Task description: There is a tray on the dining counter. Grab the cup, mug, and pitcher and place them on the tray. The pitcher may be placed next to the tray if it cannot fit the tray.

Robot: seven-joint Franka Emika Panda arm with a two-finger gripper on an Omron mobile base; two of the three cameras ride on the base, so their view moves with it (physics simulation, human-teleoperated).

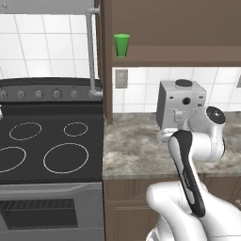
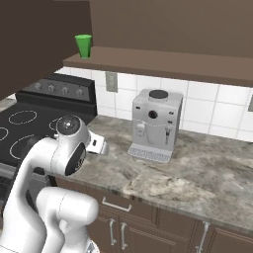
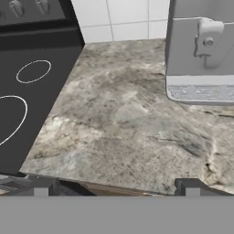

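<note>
Left base view shows the cup point(image 1: 122, 44) standing upright on a brown shelf point(image 1: 174, 56) under the upper cabinets, high above the worktop point(image 1: 132, 150) and just right of a grey vertical pipe point(image 1: 89, 52). Below, a black stove point(image 1: 44, 141) with 4 ring burners sits left of the marbled stone, and a grey coffee machine point(image 1: 181, 103) stands against the tiled wall. Hand view looks down at the stone beside the stove — the tool point(image 3: 116, 185) hangs over the worktop's front edge with its 2 dark fingertips point(image 3: 40, 186) spread wide apart, nothing between them. Right base view places the cup point(image 2: 83, 46) well apart from the arm, on the shelf's left end.
</note>
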